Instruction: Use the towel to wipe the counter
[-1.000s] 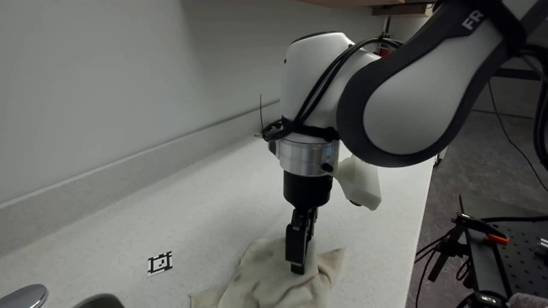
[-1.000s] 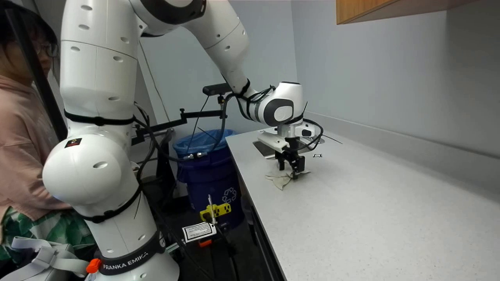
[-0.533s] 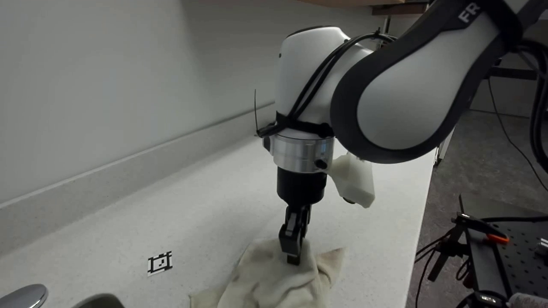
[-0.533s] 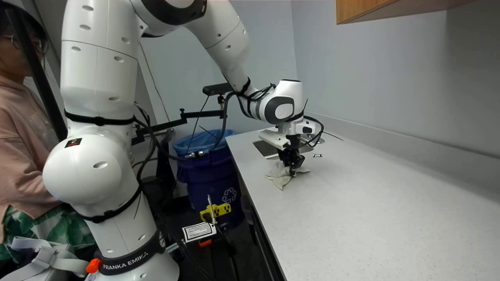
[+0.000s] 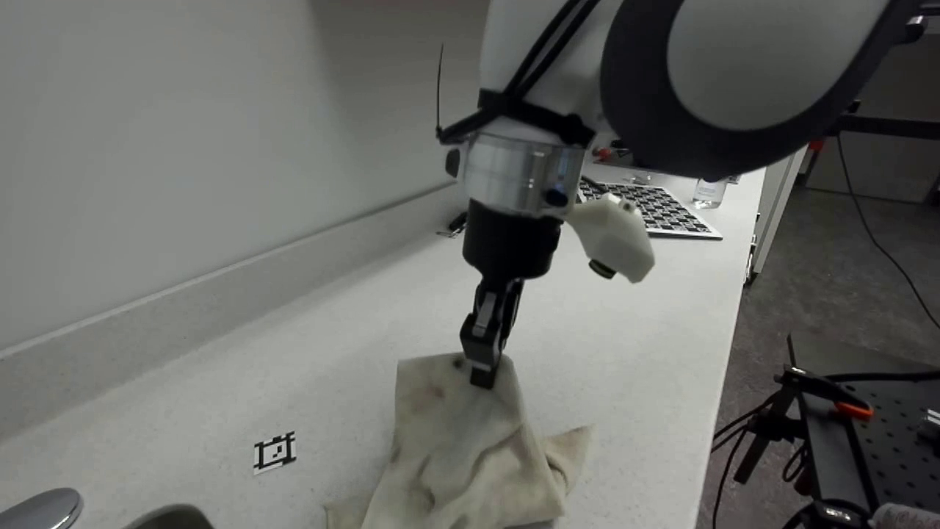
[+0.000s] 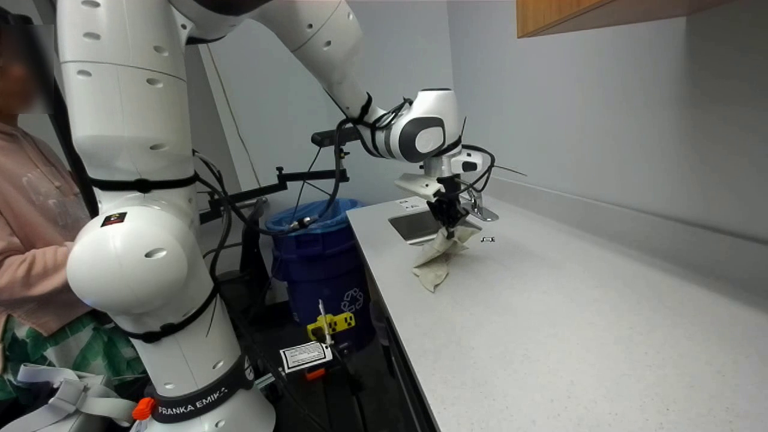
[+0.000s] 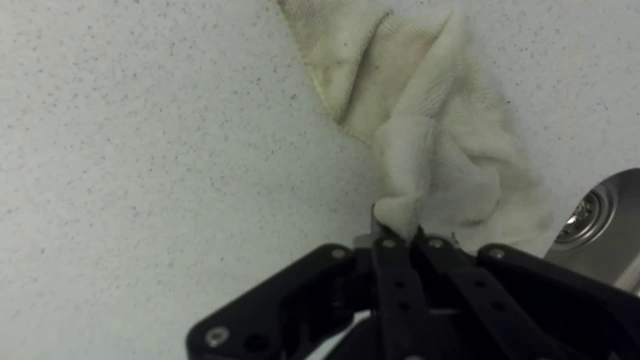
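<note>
The towel (image 5: 455,441), a stained cream-white cloth, hangs partly raised from my gripper (image 5: 482,378), its lower folds still lying on the off-white counter (image 5: 330,389). In an exterior view the gripper (image 6: 450,233) stands near the sink, with the towel (image 6: 433,270) trailing down to the counter (image 6: 570,336). From the wrist, a fold of the towel (image 7: 460,145) runs in between the fingertips of the gripper (image 7: 400,230), which are drawn together on it. Cloth covers parts of the fingertips there. Speckled counter (image 7: 175,150) shows beneath.
A steel sink (image 6: 414,227) and faucet (image 6: 478,209) lie by the towel. A small black-and-white marker (image 5: 275,452) is on the counter. Farther along are a checkered board (image 5: 664,209) and a bottle (image 5: 709,193). A cabinet (image 6: 576,18) overhangs; a blue bin (image 6: 318,270) stands beside the counter.
The gripper's fingers have come together on the towel. The arm has risen, pulling the gripped part of the cloth up off the counter.
</note>
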Robot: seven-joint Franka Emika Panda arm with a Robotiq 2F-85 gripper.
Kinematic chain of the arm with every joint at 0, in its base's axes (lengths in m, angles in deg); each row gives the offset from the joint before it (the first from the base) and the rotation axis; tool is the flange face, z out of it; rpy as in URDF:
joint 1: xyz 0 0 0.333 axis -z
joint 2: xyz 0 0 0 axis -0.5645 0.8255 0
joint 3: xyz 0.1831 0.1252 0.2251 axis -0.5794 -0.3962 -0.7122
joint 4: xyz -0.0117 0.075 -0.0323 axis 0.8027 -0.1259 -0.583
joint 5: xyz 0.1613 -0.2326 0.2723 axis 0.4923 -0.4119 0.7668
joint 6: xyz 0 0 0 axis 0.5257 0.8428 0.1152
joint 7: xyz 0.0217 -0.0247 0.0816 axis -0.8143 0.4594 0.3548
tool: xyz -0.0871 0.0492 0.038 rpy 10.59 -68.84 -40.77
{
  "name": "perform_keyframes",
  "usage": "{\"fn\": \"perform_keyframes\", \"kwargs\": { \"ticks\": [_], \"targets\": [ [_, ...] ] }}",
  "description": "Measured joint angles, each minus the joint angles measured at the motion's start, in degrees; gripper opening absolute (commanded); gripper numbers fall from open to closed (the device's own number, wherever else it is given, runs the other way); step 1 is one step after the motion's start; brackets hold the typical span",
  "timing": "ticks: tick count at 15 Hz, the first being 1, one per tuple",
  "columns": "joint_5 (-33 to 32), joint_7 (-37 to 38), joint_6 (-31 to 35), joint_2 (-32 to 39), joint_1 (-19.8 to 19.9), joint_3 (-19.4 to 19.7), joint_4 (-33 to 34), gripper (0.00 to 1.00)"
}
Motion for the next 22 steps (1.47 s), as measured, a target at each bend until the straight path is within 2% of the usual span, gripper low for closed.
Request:
{"fn": "perform_keyframes", "kwargs": {
  "ticks": [3,7,11,16,22],
  "targets": [
    [-0.67,0.93,0.0,-6.08,0.04,0.45,-1.44,0.01],
    [-4.83,3.76,0.0,-14.52,0.53,1.68,-4.52,0.01],
    [-6.84,5.18,0.0,-20.99,2.45,2.82,-7.83,0.01],
    [-6.79,5.44,0.0,-24.75,4.06,3.71,-9.77,0.04],
    [-6.79,5.59,0.0,-25.0,4.06,3.7,-10.31,0.01]
  ]
}}
